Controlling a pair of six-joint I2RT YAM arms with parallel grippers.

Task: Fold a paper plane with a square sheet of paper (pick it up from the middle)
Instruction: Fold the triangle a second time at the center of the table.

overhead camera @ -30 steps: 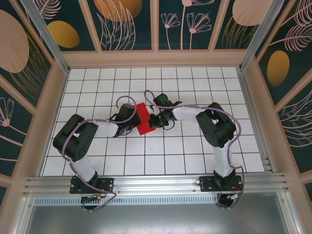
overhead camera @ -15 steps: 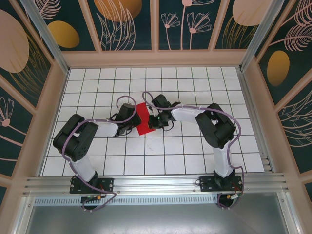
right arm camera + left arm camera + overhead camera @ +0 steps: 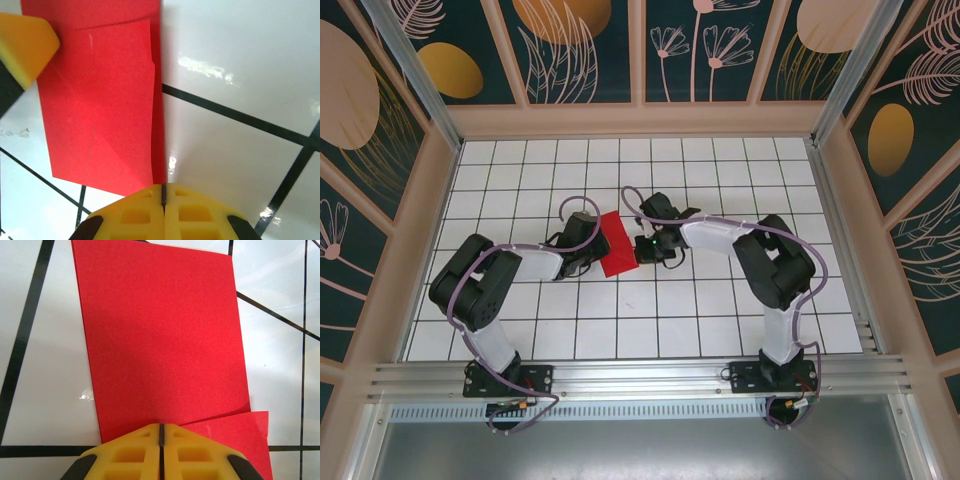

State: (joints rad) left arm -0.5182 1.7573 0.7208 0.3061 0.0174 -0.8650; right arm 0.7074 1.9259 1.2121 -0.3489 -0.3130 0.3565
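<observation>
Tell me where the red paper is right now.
In the top view, the folded red paper lies flat near the table centre, between the shut left tool and right tool.

The red paper [image 3: 100, 100] is cropped at top; the right gripper [image 3: 163, 188] hides its near corner.

Paper [image 3: 160, 340]: bright red, plain. Table [image 3: 720, 320]: glossy white tiles, black grid lines. Pads [image 3: 130, 455]: yellow, black at the sides. Arms [image 3: 535, 265]: black and white segments; cables [image 3: 563, 207] purple. Walls [image 3: 580, 60]: dark teal with peach and orange leaf-and-flower drawings; framing [image 3: 640, 120] pale pinkish tan.
</observation>
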